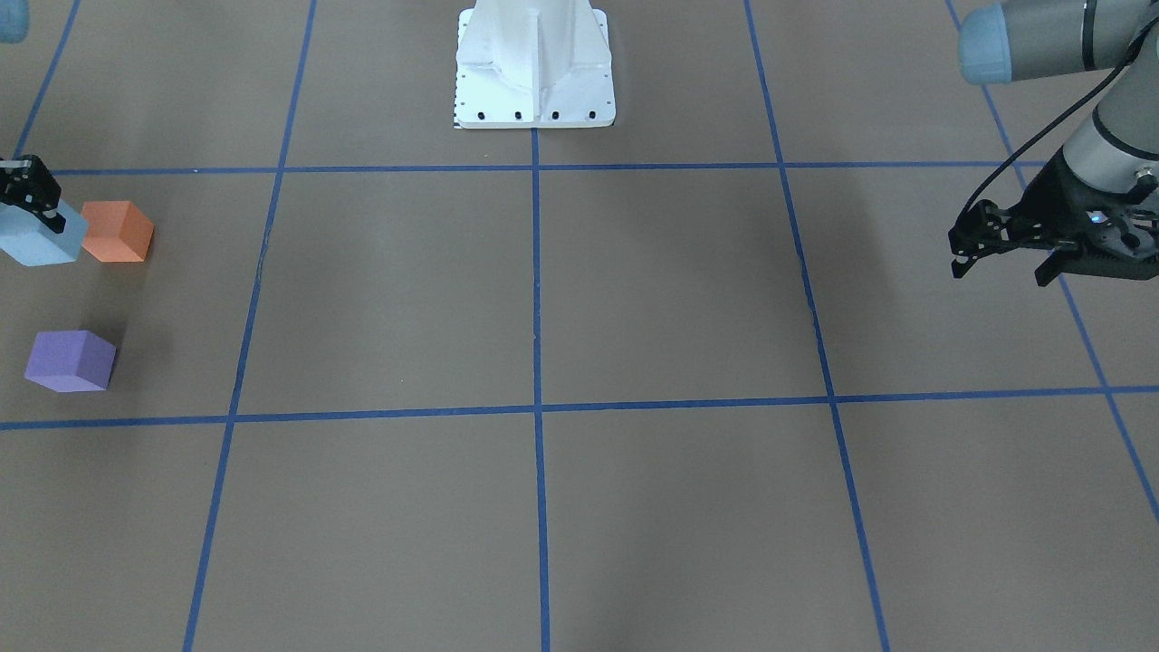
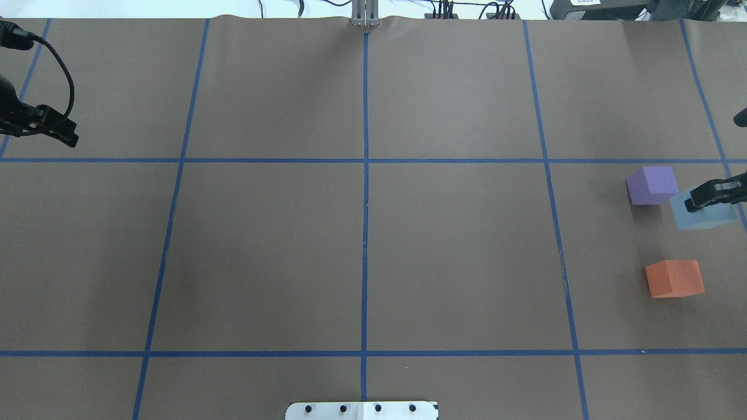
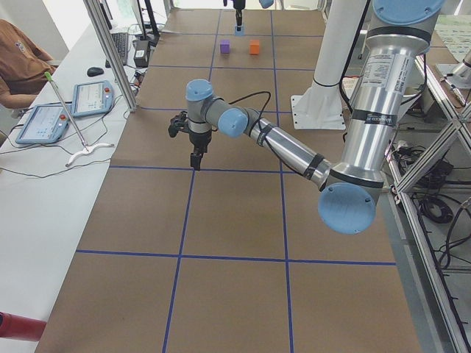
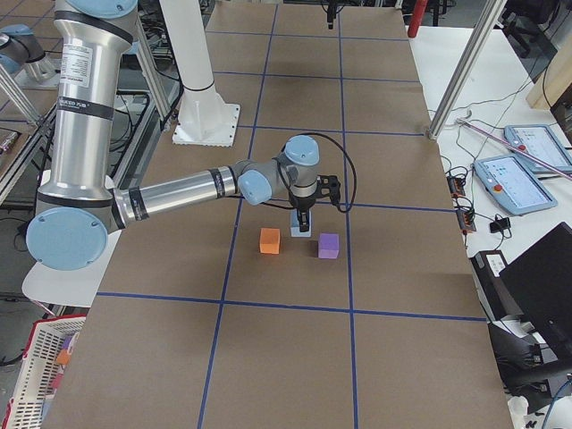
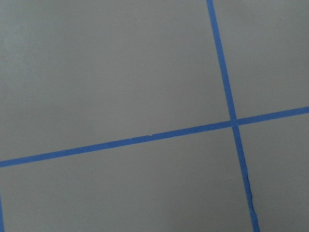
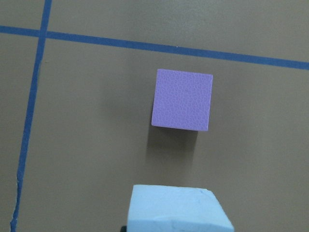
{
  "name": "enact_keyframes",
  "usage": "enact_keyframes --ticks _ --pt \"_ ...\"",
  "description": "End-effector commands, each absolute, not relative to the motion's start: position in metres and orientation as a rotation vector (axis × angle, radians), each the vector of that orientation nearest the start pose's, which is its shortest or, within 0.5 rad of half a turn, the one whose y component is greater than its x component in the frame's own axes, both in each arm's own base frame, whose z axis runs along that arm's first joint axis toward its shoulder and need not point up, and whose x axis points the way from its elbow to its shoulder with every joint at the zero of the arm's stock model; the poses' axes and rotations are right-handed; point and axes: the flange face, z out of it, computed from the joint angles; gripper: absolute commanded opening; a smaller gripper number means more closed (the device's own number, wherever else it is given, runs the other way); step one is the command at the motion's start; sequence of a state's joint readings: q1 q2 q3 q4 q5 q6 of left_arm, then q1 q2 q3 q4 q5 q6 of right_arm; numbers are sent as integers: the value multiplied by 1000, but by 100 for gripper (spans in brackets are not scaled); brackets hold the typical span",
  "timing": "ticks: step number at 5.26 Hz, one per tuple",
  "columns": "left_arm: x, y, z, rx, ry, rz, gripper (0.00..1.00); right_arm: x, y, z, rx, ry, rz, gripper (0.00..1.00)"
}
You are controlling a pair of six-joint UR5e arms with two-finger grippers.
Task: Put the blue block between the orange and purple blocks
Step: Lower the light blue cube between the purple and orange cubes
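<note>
Far left, my left gripper (image 1: 1005, 270) hangs over taped table (image 2: 262, 251), fingers spread, no job here. Right side: purple block (image 2: 652, 185), then blue block (image 2: 703, 216) pinched in my right gripper (image 2: 700, 201), just off the gap, orange block (image 2: 674, 279) nearer base. Gripped to slot between those 2.

Three blocks at table's right end. Far block (image 2: 652, 185) and near block (image 2: 674, 279) sit on table (image 2: 373, 262), apart, with gap between them. Third block (image 2: 709, 219) gripped by right gripper (image 2: 700, 204), raised off table, right of gap, closer to far block. Left gripper (image 1: 1002, 272) well apart, above table's far left part.
</note>
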State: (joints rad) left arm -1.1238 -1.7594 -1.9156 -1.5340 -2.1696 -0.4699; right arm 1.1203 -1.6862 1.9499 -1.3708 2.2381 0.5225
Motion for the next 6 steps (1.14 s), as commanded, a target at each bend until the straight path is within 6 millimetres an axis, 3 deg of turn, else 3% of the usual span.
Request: enact_keyframes --ticks 1,3,6 --pt "166 -524 406 173 738 128 100 -158 -469 508 72 -777 -102 0" --pt "165 -525 406 173 738 127 100 -175 -466 523 45 -756 -138 0" --pt "166 -524 405 174 739 127 100 -179 -461 541 13 -737 -139 0"
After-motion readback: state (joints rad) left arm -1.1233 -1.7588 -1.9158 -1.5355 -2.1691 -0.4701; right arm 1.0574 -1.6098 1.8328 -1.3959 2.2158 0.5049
